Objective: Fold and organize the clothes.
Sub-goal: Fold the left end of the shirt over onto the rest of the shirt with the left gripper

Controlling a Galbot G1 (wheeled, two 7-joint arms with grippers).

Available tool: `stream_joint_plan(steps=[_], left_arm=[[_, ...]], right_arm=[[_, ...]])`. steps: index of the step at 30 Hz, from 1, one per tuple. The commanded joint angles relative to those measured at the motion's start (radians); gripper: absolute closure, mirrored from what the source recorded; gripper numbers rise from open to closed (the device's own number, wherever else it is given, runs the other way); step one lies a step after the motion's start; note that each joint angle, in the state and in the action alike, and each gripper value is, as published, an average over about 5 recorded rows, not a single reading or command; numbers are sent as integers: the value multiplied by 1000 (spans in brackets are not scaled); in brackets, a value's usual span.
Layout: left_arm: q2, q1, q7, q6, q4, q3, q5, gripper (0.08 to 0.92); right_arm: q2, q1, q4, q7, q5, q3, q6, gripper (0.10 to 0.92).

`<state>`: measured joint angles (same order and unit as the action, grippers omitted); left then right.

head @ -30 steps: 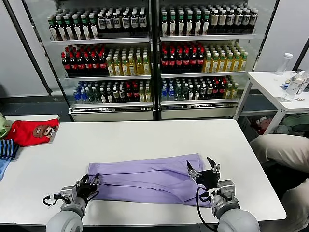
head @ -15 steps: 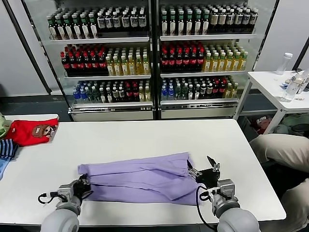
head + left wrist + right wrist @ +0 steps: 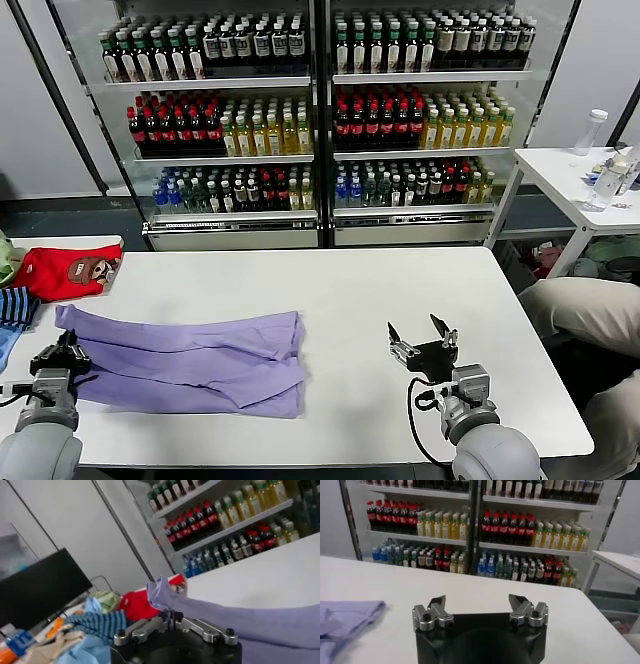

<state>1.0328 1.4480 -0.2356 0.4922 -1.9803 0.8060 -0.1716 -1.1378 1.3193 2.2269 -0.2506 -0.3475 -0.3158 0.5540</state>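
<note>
The lavender T-shirt [image 3: 185, 360] lies folded into a long band on the left half of the white table [image 3: 330, 285], print hidden. My left gripper [image 3: 62, 352] is shut on the shirt's left edge near the table's left side; in the left wrist view [image 3: 171, 619] a bunch of purple cloth [image 3: 165, 594] stands up between the closed jaws. My right gripper [image 3: 420, 333] is open and empty above the table's front right; it shows wide open in the right wrist view [image 3: 479, 605], with the shirt's end [image 3: 345, 620] well away from it.
A red garment with a brown cartoon face [image 3: 70, 272] and a blue striped garment [image 3: 15, 308] lie at the table's left end. Drink coolers [image 3: 320, 120] stand behind. A small white table [image 3: 580, 180] is at the back right. A person's legs [image 3: 590, 310] are at the right.
My left gripper has dragged the shirt far to the left across the table. My right gripper has stayed in place, open.
</note>
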Motion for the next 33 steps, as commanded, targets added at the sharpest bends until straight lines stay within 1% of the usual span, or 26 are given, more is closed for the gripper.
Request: stream_joint_plan(steps=[1,3,5,8,10,13,23,27,30,33], left_arm=[[75,19,83,57,-258,-179,-152,885],[114,6,93,75,-300,-275,-219,885],[152,-17,97,89,-306,-361,-241,885],[189,-60,102,89,-266,-445,-219,885],[202,-83,104,90,-226,-475,-208,885],[216,-108,98,90,-182,-508,-197,885],[252,-203,60,92,-100,-570,-191,885],[267,-245,33,91,-32,-589,-162,880],[289,-280,2,90,6,-597,-157,831],[301,-299,-24,90,-21,-592,-191,749]], right_arm=[[-2,3,4,0,2,-3,0,203],[-3,6,6,-1,4,-3,0,203],[-4,9,8,-1,7,-4,0,203],[-5,14,12,-2,9,-5,0,203],[-7,17,12,-2,10,-7,0,203],[-10,19,11,-2,13,-8,0,203],[-17,19,11,-4,22,-3,2,203],[-19,18,14,-4,23,2,3,203],[-20,14,15,-4,24,6,4,203],[-19,11,12,-4,25,9,6,203]])
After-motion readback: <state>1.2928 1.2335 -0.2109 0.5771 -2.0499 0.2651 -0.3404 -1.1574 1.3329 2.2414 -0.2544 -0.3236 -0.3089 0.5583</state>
